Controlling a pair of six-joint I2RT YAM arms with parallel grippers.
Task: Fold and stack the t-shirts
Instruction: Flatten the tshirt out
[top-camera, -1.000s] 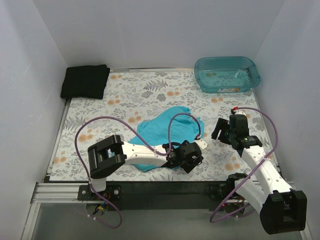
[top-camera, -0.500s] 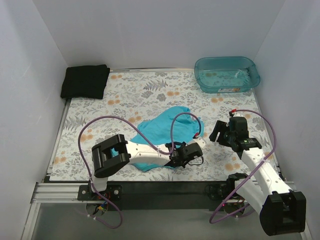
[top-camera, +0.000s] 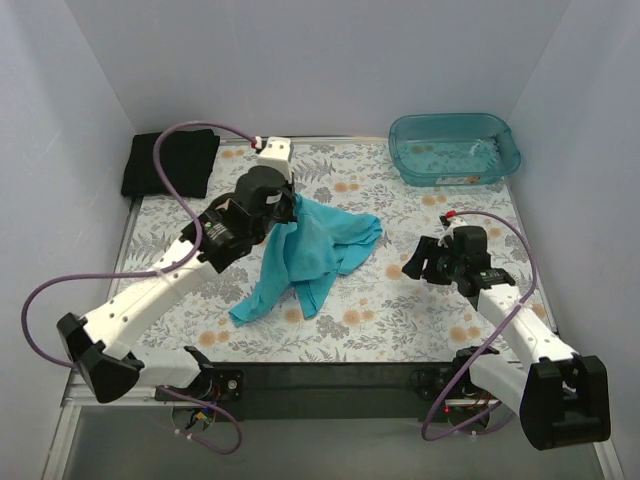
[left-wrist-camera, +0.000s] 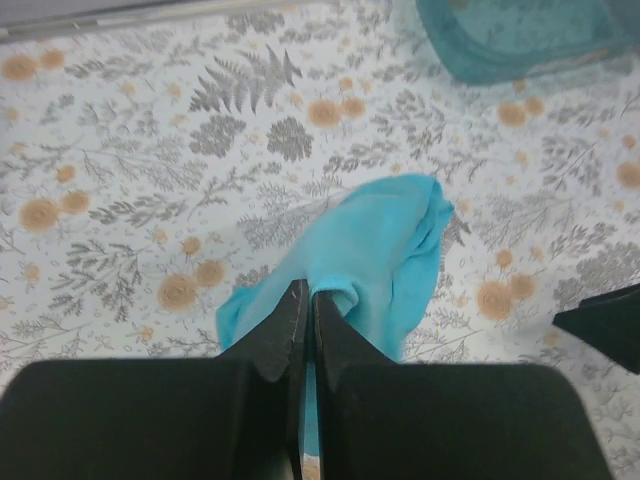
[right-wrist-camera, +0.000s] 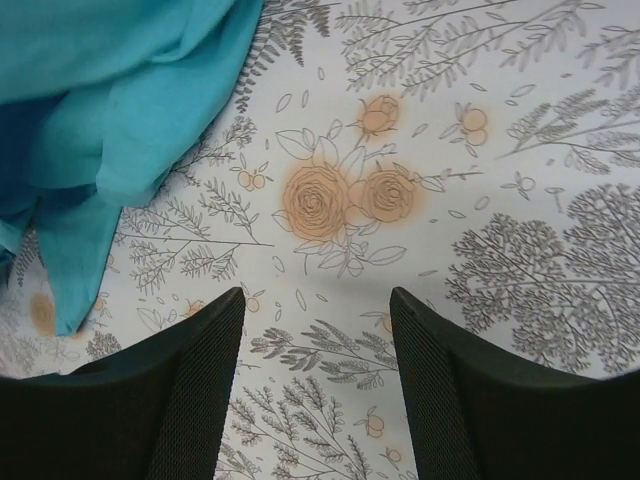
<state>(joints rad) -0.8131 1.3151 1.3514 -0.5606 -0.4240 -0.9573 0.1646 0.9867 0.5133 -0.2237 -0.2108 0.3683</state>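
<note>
t-shirt (top-camera: 322, 245), teal and rumpled, hanging from tight-shut left pincer (left-wrist-camera: 305, 296); right pincer (right-wrist-camera: 315, 300) wide, empty

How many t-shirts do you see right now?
2. The turquoise t-shirt hangs mid-table from the shut left fingers; the black t-shirt lies folded at the far-left corner. None seems hidden.
</note>
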